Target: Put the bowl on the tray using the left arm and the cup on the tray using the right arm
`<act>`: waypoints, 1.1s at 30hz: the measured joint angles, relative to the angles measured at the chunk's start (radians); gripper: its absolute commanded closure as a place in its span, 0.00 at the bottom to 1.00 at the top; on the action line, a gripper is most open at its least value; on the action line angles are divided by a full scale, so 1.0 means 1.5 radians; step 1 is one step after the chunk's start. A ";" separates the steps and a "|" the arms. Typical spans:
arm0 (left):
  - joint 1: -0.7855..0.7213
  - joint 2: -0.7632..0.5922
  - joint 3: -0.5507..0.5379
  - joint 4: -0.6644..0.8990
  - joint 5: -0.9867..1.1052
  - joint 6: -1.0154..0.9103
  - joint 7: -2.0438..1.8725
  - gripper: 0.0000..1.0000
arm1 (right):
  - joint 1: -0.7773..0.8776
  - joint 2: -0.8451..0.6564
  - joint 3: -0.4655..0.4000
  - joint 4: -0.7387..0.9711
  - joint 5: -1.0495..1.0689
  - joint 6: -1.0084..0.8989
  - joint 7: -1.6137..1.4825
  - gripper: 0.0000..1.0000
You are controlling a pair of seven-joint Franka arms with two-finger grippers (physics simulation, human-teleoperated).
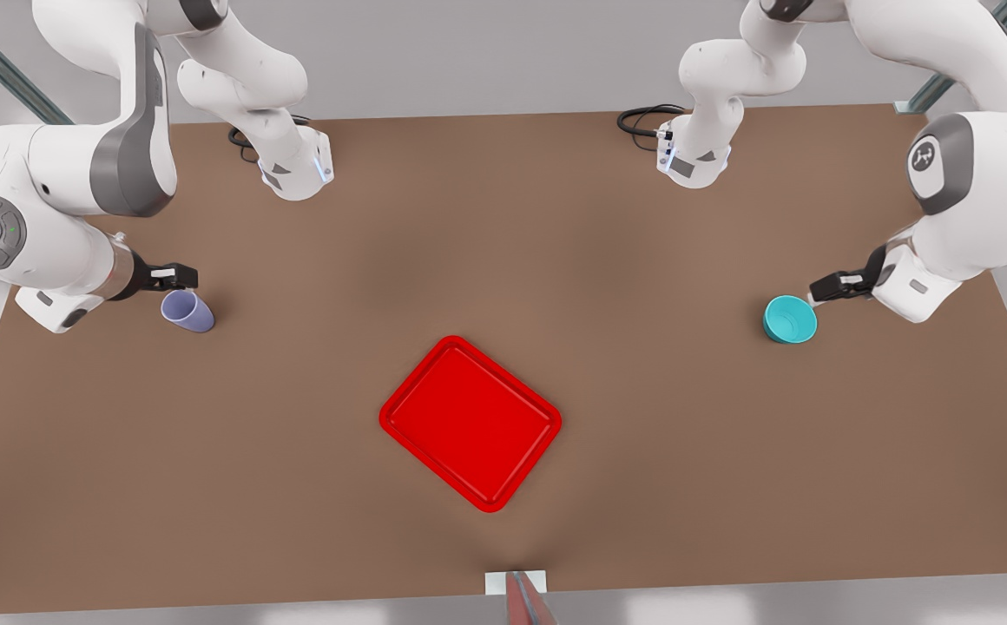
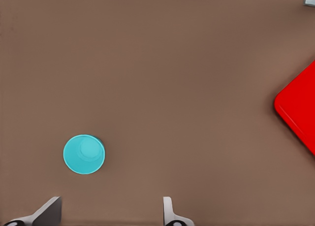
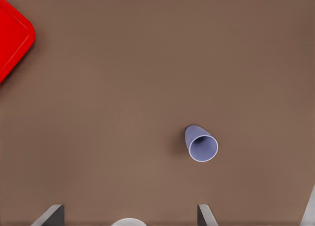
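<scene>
The bowl (image 1: 789,319) sits on the brown worktop (image 1: 503,260), far over on the front view's right. It stands upright and nothing is in it. The cup (image 1: 188,311) stands on the front view's left, also on the worktop. The red tray (image 1: 470,423) lies flat between them, nearer the front edge, well apart from both. The tray has nothing on it yet.

The left claw (image 1: 826,287) hangs just beside the bowl, a little above its rim. In the left wrist view the bowl (image 2: 84,154) is out ahead of the two fingers (image 2: 168,213), in line with the gap but nearer the left finger. The fingers are spread wide and they hold nothing.

The right claw (image 1: 175,277) hangs just beside the cup. In the right wrist view the cup (image 3: 201,144) is out ahead of the fingers (image 3: 204,215), in line with one of them and not with the gap. These fingers are spread wide too, and they touch nothing.

I think the job now is to line up and grab. Each claw should slide over until one finger is inside the rim and one is outside. Then it can go down and pinch the wall gently. If a finger lands on top of the rim, the cup could tip over, because it is tall and thin. The bowl is low and wide, so it should stay put more easily.
</scene>
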 measured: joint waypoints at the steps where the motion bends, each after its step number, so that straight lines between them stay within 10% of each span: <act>1: -0.001 0.000 0.001 -0.001 0.000 0.000 0.000 0.00 | 0.000 0.000 0.000 0.000 0.000 0.000 0.000 0.00; 12: 0.022 0.080 0.191 -0.374 -0.125 0.256 0.125 0.00 | 0.000 0.000 -0.001 0.000 -0.003 -0.002 -0.003 0.00; 30: 0.047 0.169 0.226 -0.514 -0.205 0.522 0.491 0.01 | 0.000 0.008 0.001 -0.002 0.000 -0.006 -0.004 0.00; 33: 0.044 0.171 0.224 -0.515 -0.219 0.533 0.527 0.28 | 0.000 0.009 0.001 -0.003 0.001 -0.011 -0.004 0.00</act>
